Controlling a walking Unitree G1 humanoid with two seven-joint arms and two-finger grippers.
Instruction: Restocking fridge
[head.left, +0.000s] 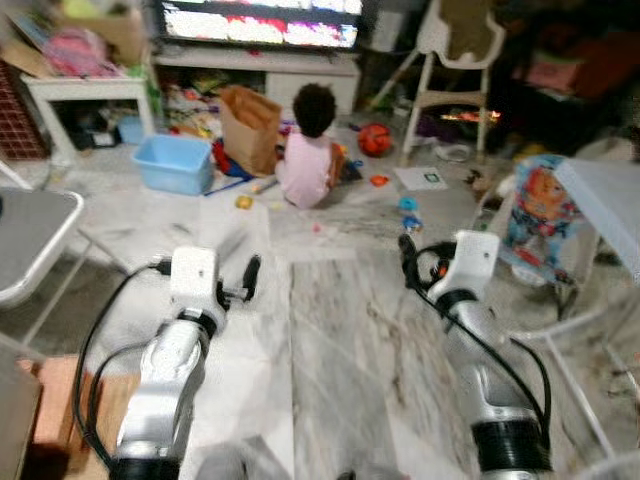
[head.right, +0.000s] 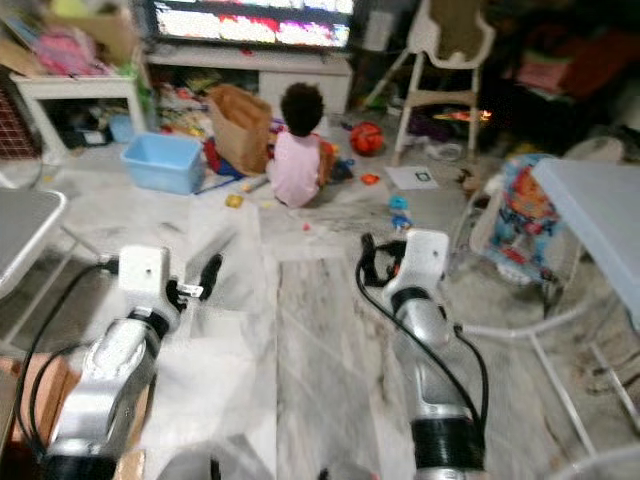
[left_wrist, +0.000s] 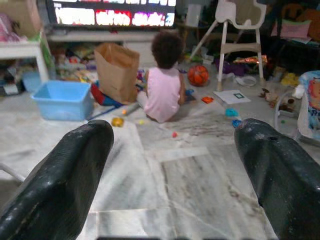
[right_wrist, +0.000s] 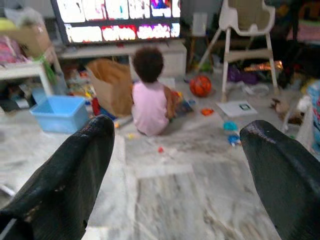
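Both my left claw and right claw spread wide, empty, above the grey marble floor. A small person in a pink top sits ahead among scattered toys — walking on blurred, I could bump them.

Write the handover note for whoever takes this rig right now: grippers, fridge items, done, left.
Left gripper: open, empty, held forward over the marble floor.
Right gripper: open, empty, likewise.
Job's things: no fridge or groceries in sight. Ahead, a person sits on the floor before the TV, beside a brown paper bag and blue bin, toys scattered around.
Done: nothing visible.
Left: find the fridge and stock; keep clear of the person.
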